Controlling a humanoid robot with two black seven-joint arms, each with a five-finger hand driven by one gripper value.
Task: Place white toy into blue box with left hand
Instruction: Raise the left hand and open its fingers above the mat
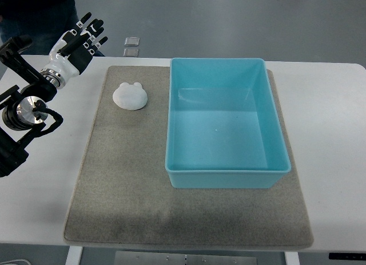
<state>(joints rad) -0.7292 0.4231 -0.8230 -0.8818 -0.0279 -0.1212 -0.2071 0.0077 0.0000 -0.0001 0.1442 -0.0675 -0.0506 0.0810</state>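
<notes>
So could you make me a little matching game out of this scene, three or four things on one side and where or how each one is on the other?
Things:
1. white toy
2. blue box
3. left hand
4. grey mat

Descriptions:
A. holds nothing inside
B. spread flat across the white table
C. fingers open, raised over the table's far left corner
D. lying on the mat, left of the box

Pairs: 1-D, 2-A, 3-C, 4-B
</notes>
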